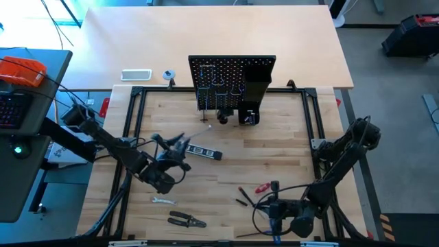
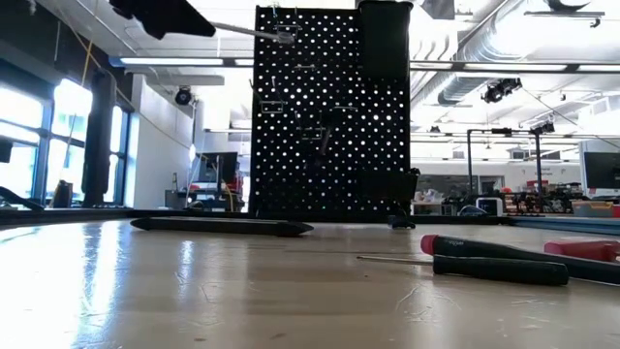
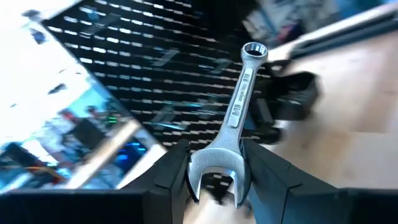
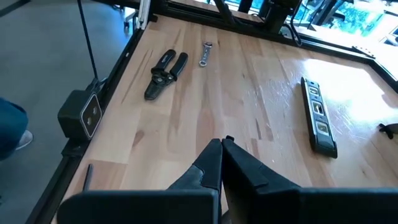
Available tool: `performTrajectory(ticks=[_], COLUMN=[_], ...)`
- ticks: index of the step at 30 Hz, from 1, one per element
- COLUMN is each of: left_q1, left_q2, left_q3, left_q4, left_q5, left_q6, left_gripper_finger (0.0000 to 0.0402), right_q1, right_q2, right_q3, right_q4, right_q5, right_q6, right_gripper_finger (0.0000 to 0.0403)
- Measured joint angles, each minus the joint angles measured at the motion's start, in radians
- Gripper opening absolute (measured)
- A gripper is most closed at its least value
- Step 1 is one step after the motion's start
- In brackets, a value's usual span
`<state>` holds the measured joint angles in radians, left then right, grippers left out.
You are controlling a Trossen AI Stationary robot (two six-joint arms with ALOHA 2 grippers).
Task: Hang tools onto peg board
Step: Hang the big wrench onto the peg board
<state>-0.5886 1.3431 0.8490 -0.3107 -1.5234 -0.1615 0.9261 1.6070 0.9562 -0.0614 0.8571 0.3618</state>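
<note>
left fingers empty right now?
No. In the left wrist view the left gripper fingers clamp the open-jaw end of a silver wrench.

Wrenches: 2, one in left tool (image 3: 214,180), one (image 1: 163,201) near it on surface. Pliers (image 1: 186,219): 1. Level (image 1: 204,152): 1. Screwdrivers: 2, near right tool (image 4: 221,152). Peg board (image 1: 230,82): 1.

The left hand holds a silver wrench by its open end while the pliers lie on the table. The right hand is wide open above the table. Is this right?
Not quite. The right hand is shut, its fingers together, as the right wrist view shows. The rest stands: the left hand holds the silver wrench by its open end, and the pliers lie on the table.
</note>
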Motion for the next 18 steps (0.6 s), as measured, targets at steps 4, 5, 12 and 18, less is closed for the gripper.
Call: performTrajectory(ticks=[4, 5, 12, 18], left_q1=[0.032, 0.044, 0.152, 0.224], left_q2=[-0.022, -0.032, -0.111, -0.200], left_q3=[0.000, 0.000, 0.000, 0.000], left_q4=[-0.003, -0.005, -0.015, 0.031], left_q5=[-0.046, -0.046, -0.049, -0.027], left_q6=[0.024, 0.025, 0.077, 0.152], left_gripper_finger=[0.0115, 0.0115, 0.0115, 0.0115], right_q1=[0.000, 0.000, -0.003, -0.003], right_q2=[0.000, 0.000, 0.000, 0.000], right_q3=[0.000, 0.000, 0.000, 0.000], right_q4=[-0.002, -0.002, -0.002, -0.002], right_q5=[0.000, 0.001, 0.007, 0.008], right_q6=[-0.002, -0.002, -0.011, -0.021], right_gripper_finger=[0.0003, 0.0003, 0.0003, 0.0003])
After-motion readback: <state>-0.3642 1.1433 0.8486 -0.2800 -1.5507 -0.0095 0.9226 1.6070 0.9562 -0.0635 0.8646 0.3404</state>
